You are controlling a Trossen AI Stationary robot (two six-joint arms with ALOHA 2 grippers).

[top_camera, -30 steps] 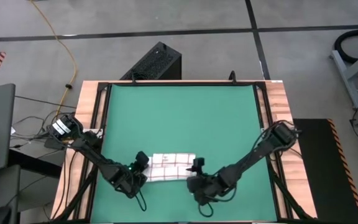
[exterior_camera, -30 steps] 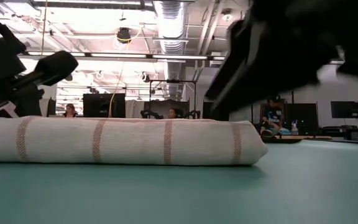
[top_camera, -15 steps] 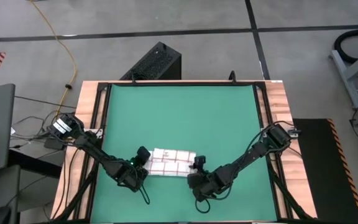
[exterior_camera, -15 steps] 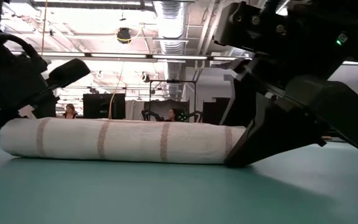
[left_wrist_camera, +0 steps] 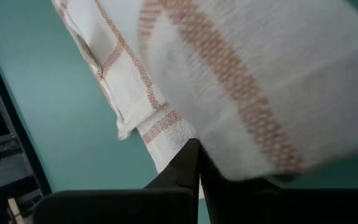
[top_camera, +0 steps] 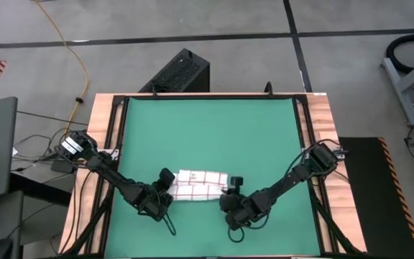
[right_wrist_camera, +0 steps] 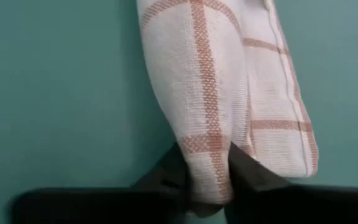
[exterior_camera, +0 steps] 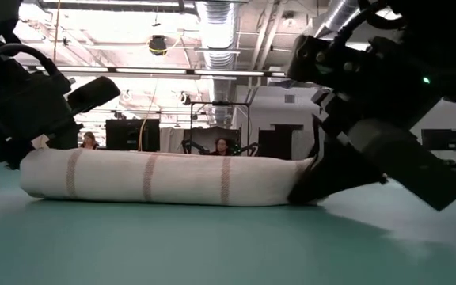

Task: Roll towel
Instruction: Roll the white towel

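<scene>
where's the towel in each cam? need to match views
High view: white rolled cloth towel with red-brown grid lines, just forward of the mat's middle, between both arms.
Low view: long roll across the centre.
Left wrist view: fills the upper right.
Right wrist view: centre, running to the top.
Shared landmark: green mat.

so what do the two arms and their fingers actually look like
Both arms are dark, nearly black, built of jointed segments with black cables looping along them. The left arm has a white-labelled joint near its base and a small green light near the wrist. The right arm matches it. Each ends in two slim dark fingers.
</scene>
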